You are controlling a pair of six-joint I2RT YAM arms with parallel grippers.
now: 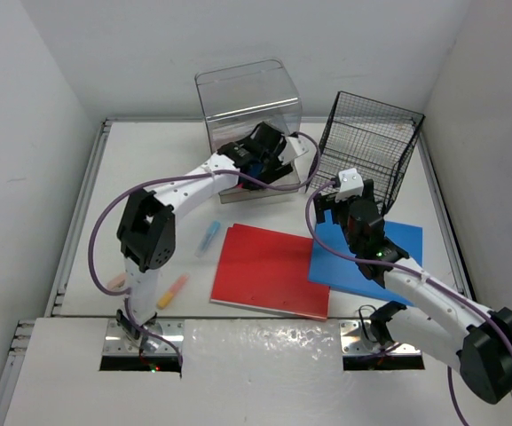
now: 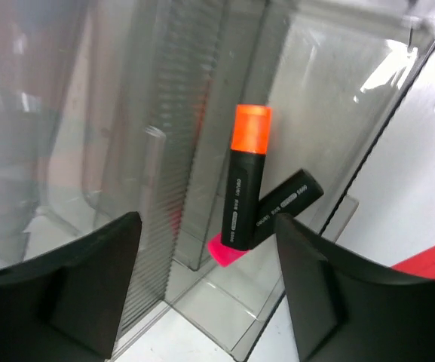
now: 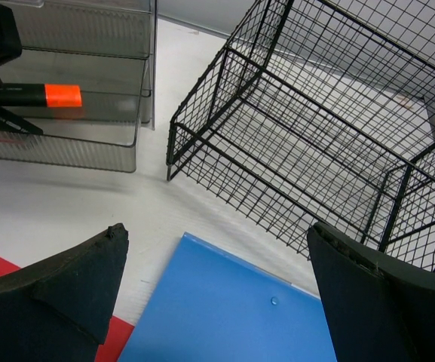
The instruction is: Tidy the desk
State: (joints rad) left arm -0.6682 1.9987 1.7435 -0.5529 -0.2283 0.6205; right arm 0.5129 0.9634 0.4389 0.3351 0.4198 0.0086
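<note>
The desk (image 1: 149,169) is hard, slick and fixed. The loose markers (image 1: 209,234) in front of the clear organizer (image 1: 247,93) look light, best pinched across the barrel. The left gripper (image 2: 206,249) gapes empty at the organizer. The right gripper (image 3: 217,234) hangs wide and empty beside it. The left wrist view shows the pink-tipped marker (image 2: 285,200) stowed inside.

Bright, even light from above leaves only soft shadows on the desk (image 1: 149,160), white glare streaks the clear plastic organizer (image 2: 368,68) in the left wrist view, and that view's near fingers (image 2: 74,294) look slightly out of focus.
</note>
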